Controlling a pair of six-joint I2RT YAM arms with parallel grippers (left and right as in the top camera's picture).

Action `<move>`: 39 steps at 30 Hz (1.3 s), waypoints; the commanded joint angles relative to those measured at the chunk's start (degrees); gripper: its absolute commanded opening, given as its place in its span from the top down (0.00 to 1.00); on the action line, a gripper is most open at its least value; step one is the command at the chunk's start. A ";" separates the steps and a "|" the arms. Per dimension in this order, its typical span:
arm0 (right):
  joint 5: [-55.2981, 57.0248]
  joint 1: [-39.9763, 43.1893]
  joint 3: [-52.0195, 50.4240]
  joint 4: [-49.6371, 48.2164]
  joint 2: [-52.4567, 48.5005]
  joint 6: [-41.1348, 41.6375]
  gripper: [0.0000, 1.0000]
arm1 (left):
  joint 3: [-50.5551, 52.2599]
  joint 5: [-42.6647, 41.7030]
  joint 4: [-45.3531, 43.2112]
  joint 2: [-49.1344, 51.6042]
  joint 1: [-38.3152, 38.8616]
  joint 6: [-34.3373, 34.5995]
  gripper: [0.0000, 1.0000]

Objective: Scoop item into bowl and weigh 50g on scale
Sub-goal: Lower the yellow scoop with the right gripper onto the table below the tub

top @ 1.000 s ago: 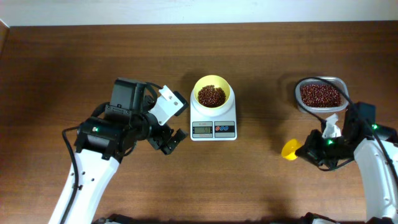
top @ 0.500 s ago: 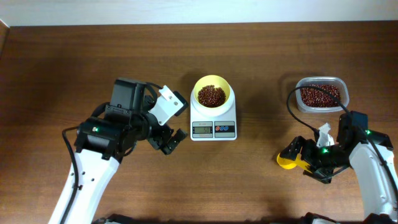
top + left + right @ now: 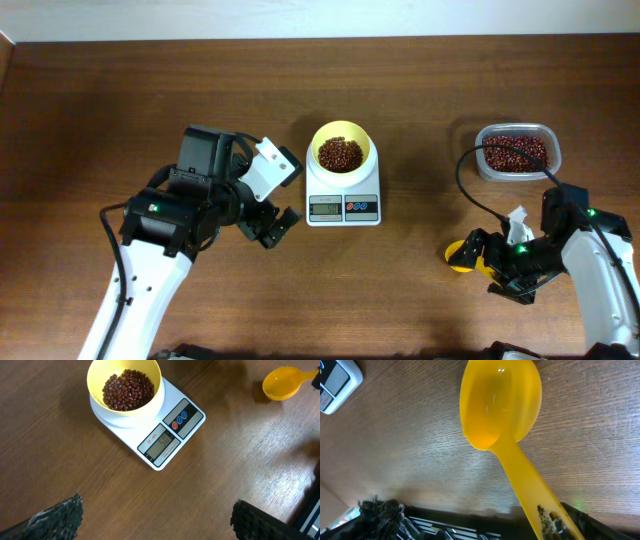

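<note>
Right gripper [image 3: 477, 509]: low over the table at the front right, its two dark fingers spread wide. The handle of a yellow scoop runs back beside one finger, but the fingers are not closed on it.
Scoop [image 3: 500, 405]: deep yellow plastic, lying on the wood with its hollow facing up and nothing in it. A dark speckled patch marks the handle near the gripper.
Left gripper [image 3: 155, 515]: hovering above the table on the left, its textured fingers far apart and empty, with its camera looking down on the scale.
Scale [image 3: 192, 410]: small, white and roughly square, at the centre of the table. Its grey display [image 3: 162, 446] and its red and blue buttons [image 3: 179, 419] face the front edge. The display is lit, but the digits are too small to read with confidence.
Bowl [image 3: 98, 371]: pale yellow and round, sitting upright on the scale's platform.
Beans [image 3: 127, 390]: small, dark reddish-brown ovals heaped in the bottom of the bowl.
Tub [image 3: 515, 177]: clear plastic, at the back right, well apart from the scale and holding more of the same beans.
Table [image 3: 420, 300]: dark brown wood grain.
</note>
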State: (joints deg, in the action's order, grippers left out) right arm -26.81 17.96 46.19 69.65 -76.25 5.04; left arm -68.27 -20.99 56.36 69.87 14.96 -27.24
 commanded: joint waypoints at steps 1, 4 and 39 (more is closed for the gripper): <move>0.31 -0.33 -0.31 -0.70 0.81 -3.15 0.02 | -1.20 -0.17 -0.09 -0.22 -0.24 -0.74 0.01; 0.28 -0.33 -0.31 -3.67 2.99 -3.13 0.01 | -1.20 -0.17 -0.09 -0.22 -0.24 -0.74 0.01; 3.34 -0.35 -1.38 -11.63 51.58 -3.34 0.01 | -1.20 -0.17 -0.09 -0.22 -0.24 -0.74 0.01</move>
State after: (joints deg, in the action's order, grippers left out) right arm -24.62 17.96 45.76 63.09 -25.91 2.35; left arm -68.27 -20.99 56.27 69.87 14.96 -27.24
